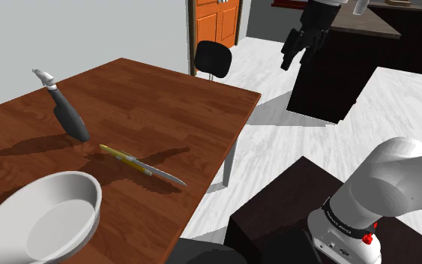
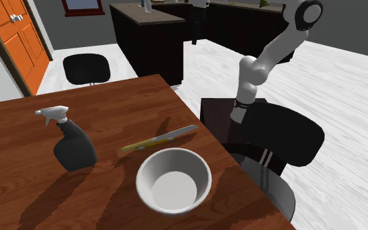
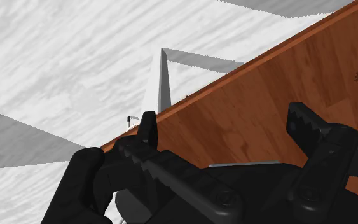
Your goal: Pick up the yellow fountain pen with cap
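The fountain pen [image 1: 142,166] lies flat on the brown wooden table [image 1: 173,99], its barrel yellow and its other end silver-grey. It rests between a dark spray bottle [image 1: 68,114] and a white bowl [image 1: 46,216]. In the second exterior view the pen [image 2: 159,138] lies just beyond the bowl [image 2: 174,180], pointing toward the table's right edge. My gripper [image 1: 294,47] hangs high above the floor, well past the table's far corner and far from the pen. In the wrist view the gripper [image 3: 226,124] is open with nothing between its fingers, and it looks down on the table's edge.
A black chair [image 1: 213,58] stands at the table's far end near an orange door [image 1: 218,22]. A dark counter [image 1: 345,64] sits behind the gripper. A grey table leg [image 3: 160,83] shows under the table corner. Another black chair [image 2: 282,136] is beside my stand [image 1: 291,225].
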Tool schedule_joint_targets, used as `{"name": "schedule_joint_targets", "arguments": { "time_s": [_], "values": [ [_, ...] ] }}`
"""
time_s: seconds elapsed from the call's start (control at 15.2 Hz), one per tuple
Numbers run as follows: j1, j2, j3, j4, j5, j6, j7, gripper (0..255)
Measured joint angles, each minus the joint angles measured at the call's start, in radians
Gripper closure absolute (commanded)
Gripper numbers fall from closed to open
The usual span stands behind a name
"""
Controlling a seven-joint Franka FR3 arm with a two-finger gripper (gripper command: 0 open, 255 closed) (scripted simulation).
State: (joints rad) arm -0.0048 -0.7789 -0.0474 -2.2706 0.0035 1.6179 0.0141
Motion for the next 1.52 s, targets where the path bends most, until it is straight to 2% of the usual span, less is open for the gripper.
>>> {"name": "schedule_joint_targets", "arguments": {
  "time_s": [0.26,0.73,1.12,1.52],
  "values": [
    [0.013,0.024,0.042,-0.013,0.022,0.031,0.044,0],
    [0.055,0.125,0.180,-0.016,0.086,0.116,0.192,0],
    [0.080,0.268,0.295,0.029,0.115,0.199,0.318,0],
    [0.096,0.445,0.405,0.115,0.106,0.274,0.450,0]
  ]
}}
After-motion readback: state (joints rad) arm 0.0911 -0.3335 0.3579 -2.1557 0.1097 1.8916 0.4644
